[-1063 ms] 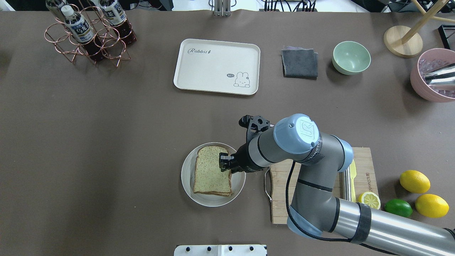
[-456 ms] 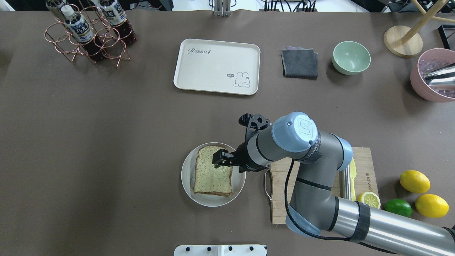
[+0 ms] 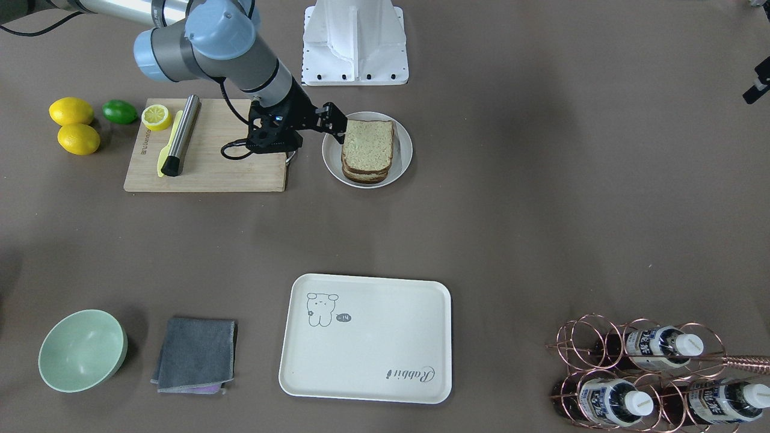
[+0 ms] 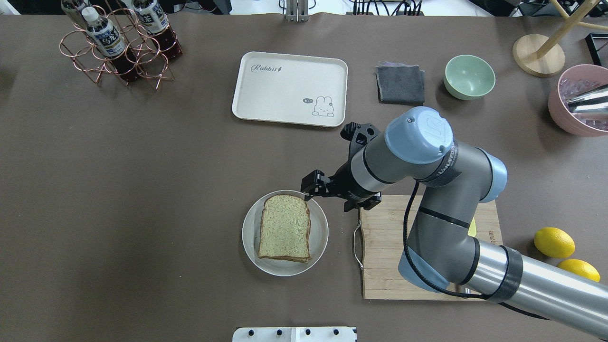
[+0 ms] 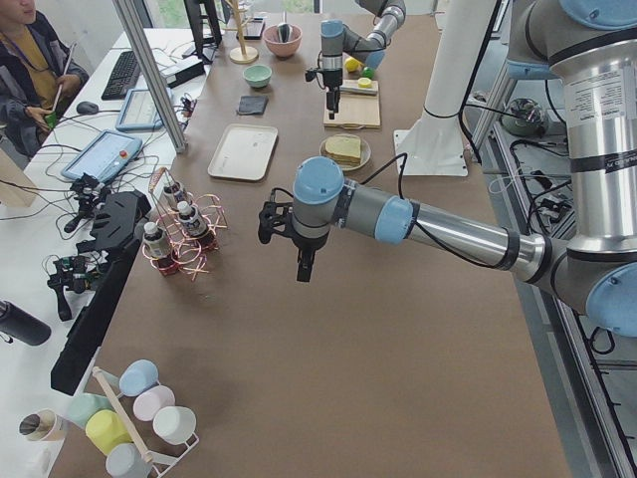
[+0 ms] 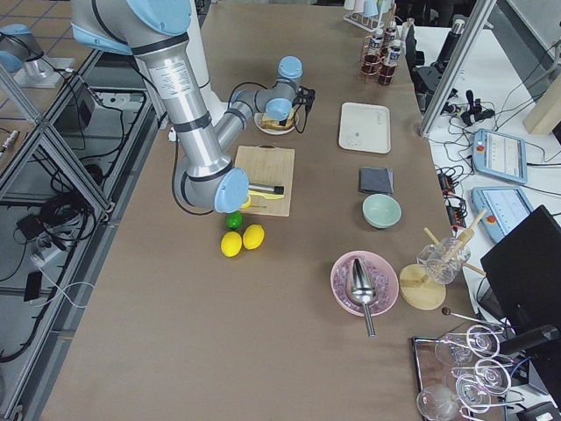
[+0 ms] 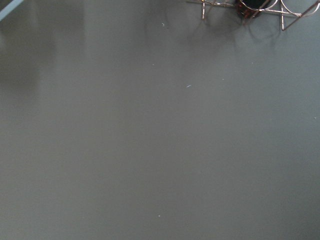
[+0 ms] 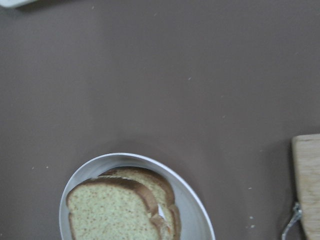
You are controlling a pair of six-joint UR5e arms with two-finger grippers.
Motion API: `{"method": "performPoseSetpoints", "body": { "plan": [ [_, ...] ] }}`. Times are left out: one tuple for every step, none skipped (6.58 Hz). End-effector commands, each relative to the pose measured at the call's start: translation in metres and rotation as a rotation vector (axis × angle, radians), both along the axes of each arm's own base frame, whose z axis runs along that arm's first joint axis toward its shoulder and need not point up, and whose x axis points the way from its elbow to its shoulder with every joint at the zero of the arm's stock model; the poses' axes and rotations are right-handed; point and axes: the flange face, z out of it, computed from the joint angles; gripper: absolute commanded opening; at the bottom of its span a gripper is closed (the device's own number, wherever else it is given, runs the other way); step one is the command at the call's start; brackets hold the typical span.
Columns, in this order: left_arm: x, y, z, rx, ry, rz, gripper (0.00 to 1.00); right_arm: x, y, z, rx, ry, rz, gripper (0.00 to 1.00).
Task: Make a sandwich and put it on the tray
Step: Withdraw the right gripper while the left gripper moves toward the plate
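The sandwich (image 4: 284,229) lies on a round white plate (image 4: 249,237): two tan bread slices stacked, crusts dark. In the right wrist view (image 8: 115,207) a thin white sliver of egg (image 8: 161,212) shows between the slices; the yolk is hidden. My right gripper (image 4: 311,186) is open and empty, above the plate's far right rim, clear of the bread; it also shows in the front view (image 3: 335,123). The cream tray (image 4: 285,85) lies empty farther out. My left gripper (image 5: 304,267) hangs over bare table near the bottle rack; I cannot tell whether it is open.
A wooden cutting board (image 4: 380,256) with a metal tube (image 3: 180,135) lies right of the plate, under my right arm. Lemons (image 4: 554,242), a grey cloth (image 4: 400,84), a green bowl (image 4: 469,77), a pink bowl (image 4: 577,102) and a copper bottle rack (image 4: 118,47) stand around.
My right gripper has lifted off the top bread slice and moved away toward the far right, past the plate's rim. The slice stays on the stack.
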Motion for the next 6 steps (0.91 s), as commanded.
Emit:
{"method": "performPoseSetpoints", "body": {
  "plan": [
    [0.097, -0.018, -0.060, -0.053, 0.006, 0.040, 0.98, 0.055, -0.012, 0.038, 0.049, 0.036, 0.002, 0.99],
    [0.130, -0.023, -0.084, -0.062, 0.013, 0.043, 0.97, 0.075, -0.021, 0.056, 0.059, 0.051, -0.010, 0.99],
    [0.178, -0.022, -0.119, -0.085, 0.043, 0.031, 0.97, 0.101, -0.031, 0.071, 0.052, 0.048, -0.026, 0.99],
    [0.230, -0.013, -0.147, -0.087, 0.043, 0.020, 0.97, 0.124, -0.031, 0.093, 0.058, 0.066, -0.030, 0.99],
    [0.300, -0.002, -0.180, -0.101, 0.041, 0.003, 0.97, 0.148, -0.029, 0.122, 0.091, 0.099, -0.042, 0.99],
    [0.340, 0.014, -0.200, -0.120, 0.055, 0.015, 0.97, 0.176, -0.025, 0.146, 0.110, 0.120, -0.057, 0.99]
  ]
}}
